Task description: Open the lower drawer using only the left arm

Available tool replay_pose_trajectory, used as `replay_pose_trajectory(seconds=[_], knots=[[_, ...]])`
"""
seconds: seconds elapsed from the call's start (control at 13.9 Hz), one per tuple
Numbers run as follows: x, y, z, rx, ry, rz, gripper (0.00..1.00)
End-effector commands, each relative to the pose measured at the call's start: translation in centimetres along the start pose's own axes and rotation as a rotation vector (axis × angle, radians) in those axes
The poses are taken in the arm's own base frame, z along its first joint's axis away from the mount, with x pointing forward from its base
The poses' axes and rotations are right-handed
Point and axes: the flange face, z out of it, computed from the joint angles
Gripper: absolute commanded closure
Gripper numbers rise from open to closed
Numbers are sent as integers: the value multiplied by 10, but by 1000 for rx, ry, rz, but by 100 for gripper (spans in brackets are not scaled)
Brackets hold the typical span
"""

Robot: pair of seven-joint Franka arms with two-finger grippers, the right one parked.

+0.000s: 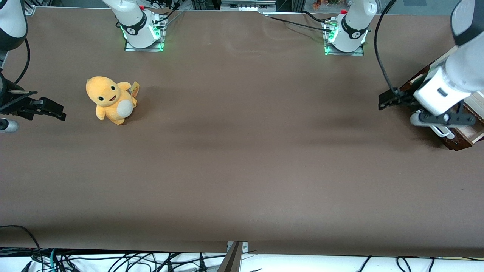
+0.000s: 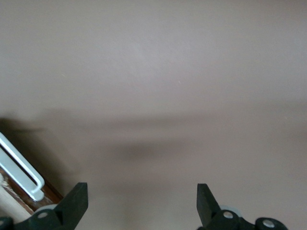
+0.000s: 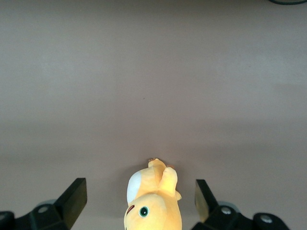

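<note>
Left arm's gripper (image 2: pixel 140 206) hangs with fingers spread wide, gripping nothing, just beside the silver bar handle (image 2: pixel 19 167). The lower drawer (image 1: pixel 463 136) sits at the working arm's end of the table (image 1: pixel 242 170), pulled partly out.

No readable text, label, brand, number or sign is showing anywhere. The small tan tag (image 1: pixel 135 88) hanging on the orange plush toy (image 1: pixel 110 99) is carrying marks too small to make out, and so are the round dark marks on the white robot arm bases (image 1: pixel 140 25). The black two-finger hand (image 2: pixel 141 207) is hanging with its fingers spread wide over the brown tabletop (image 1: pixel 242 151), bearing no lettering.
</note>
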Motion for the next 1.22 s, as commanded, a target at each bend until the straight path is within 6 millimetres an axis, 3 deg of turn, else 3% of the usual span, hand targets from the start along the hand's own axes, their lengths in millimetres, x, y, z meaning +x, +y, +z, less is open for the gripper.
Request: replay_pose_trajectory(seconds=[0.0,0.22,1.15], knots=[[-16,-26,18,29,45,3,0],[-25,-42,9,13,50,60,0],[-25,-38,2,-4,6,44,0]])
